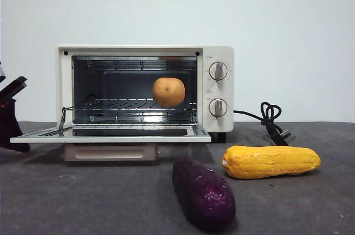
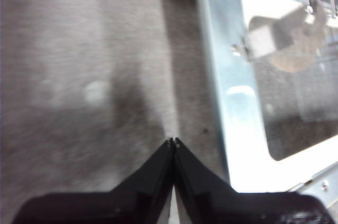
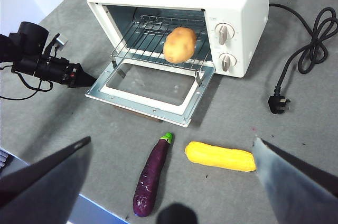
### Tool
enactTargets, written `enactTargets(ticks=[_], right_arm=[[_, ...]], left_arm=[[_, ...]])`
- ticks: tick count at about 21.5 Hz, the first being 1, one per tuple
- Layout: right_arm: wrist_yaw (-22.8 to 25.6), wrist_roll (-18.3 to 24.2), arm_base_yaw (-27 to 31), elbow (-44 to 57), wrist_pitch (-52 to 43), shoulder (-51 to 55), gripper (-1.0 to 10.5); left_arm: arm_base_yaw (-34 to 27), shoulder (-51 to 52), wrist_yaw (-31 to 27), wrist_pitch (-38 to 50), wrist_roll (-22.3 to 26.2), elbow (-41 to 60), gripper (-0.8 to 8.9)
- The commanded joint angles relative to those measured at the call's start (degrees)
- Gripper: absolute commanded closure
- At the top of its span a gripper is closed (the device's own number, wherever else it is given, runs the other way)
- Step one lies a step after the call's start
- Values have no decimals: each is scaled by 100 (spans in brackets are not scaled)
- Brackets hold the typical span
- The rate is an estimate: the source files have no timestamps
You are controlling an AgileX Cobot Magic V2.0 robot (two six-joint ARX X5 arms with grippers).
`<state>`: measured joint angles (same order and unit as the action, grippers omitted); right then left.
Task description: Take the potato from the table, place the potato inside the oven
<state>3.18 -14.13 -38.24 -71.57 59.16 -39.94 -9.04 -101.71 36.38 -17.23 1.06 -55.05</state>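
Note:
The tan-orange potato [image 1: 168, 91] rests on the wire rack inside the cream-white oven [image 1: 217, 88], toward the rack's right side; the right wrist view shows the potato [image 3: 179, 45] on the pulled-out rack. The oven door [image 1: 111, 133] lies folded down flat. My left gripper [image 2: 173, 140] is shut with nothing in it, low over the grey table [image 2: 79, 76] just beside the door's left edge, and that left gripper [image 3: 79, 77] shows there from above. My right gripper [image 3: 172, 140] hangs high over the table's front, open wide and holding nothing.
A long purple eggplant and a bumpy yellow vegetable [image 1: 270, 161] lie on the table in front of the oven's right half. The black cord and plug [image 1: 273, 122] trail to the oven's right.

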Motion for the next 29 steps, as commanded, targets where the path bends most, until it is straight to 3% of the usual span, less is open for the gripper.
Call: enactTargets(ticks=[1,8,14,23,29], right_arm=[[24,-37,-13,13,-37,0,442],[33,-37,-13,13,-50,-17,442],[35,-44,-13,13,-39,-17,442],[35,-101,-13,13,-37,-17,442],[35,-105,-13,13,-35,-17,442]], left_arm=[[57,-35,164,24,114,37,822],[201,-201,365,-63,177,39,822],[177,-247,885,-2,160,39,822],[-63,-234,2087,625,-466,37,822],[-122,-232,2393,1351,-1086,26,822]])
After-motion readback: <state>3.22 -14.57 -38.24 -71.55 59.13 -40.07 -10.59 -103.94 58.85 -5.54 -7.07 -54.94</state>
